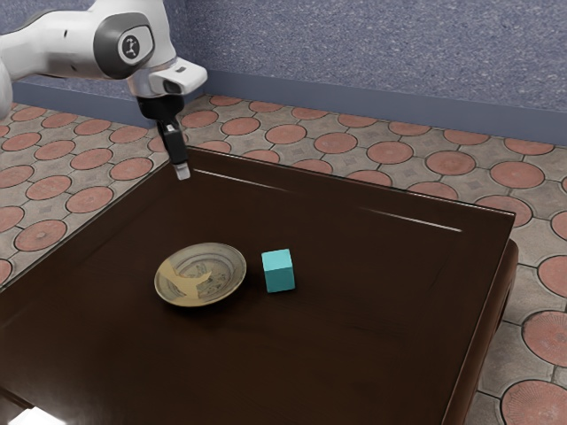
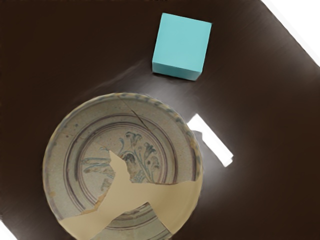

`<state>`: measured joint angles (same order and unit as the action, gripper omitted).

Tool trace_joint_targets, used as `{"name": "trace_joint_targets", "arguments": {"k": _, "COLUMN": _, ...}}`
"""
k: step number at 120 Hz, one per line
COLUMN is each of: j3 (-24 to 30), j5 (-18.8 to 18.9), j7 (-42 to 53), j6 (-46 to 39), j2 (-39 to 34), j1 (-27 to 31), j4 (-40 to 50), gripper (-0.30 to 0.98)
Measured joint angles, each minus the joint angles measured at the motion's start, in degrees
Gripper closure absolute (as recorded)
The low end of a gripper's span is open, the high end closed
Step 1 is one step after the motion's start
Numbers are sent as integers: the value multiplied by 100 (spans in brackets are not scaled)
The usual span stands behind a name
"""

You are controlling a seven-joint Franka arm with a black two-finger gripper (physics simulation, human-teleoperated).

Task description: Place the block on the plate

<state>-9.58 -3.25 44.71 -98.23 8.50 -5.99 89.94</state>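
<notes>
in the exterior view, the white arm [image 1: 53, 49] comes in from the upper left and ends in the black gripper [image 1: 182, 172], which points down, tilted a little. it hangs in the air, well apart from both the block and the plate. i cannot tell whether it is spread or pressed together. the turquoise block [image 1: 278, 271] sits flat on the dark brown table [image 1: 354, 354], off the plate, on the side toward the exterior view's right. it is just beside the rim, with a strip of bare wood between them. the round plate [image 1: 171, 266] lies upright on the same table, greyish with a tan patch across part of it. around the table runs a floor [image 1: 372, 152] of reddish round tiles set in grey, and behind it stands a speckled blue-grey wall [image 1: 354, 44].

in the wrist view, the block is seen from above, its pale top face and one darker side showing. it is near the plate, not touching it, with dark wood between. the plate faces up, with rings around blue-grey plant drawings in the middle and the plain tan patch reaching the rim. a bright white reflection [image 2: 215, 142] gleams on the table beside the rim.
</notes>
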Motion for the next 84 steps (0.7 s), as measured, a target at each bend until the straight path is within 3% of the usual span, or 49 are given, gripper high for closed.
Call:
{"name": "trace_joint_targets", "arguments": {"k": 28, "j3": 0, "j5": -30, "j7": 372, "j6": -14, "j2": 211, "j1": -157, "j4": 2, "gripper": 0}}
{"name": "trace_joint_targets", "arguments": {"k": 48, "j3": 5, "j5": 143, "j7": 586, "j6": 8, "j2": 1185, "j1": -913, "j4": -719, "gripper": 0}}
{"name": "trace_joint_targets", "arguments": {"k": 84, "j3": 3, "j5": -126, "j7": 848, "j6": -865, "j2": 2126, "j1": -980, "j4": -772, "gripper": 0}}
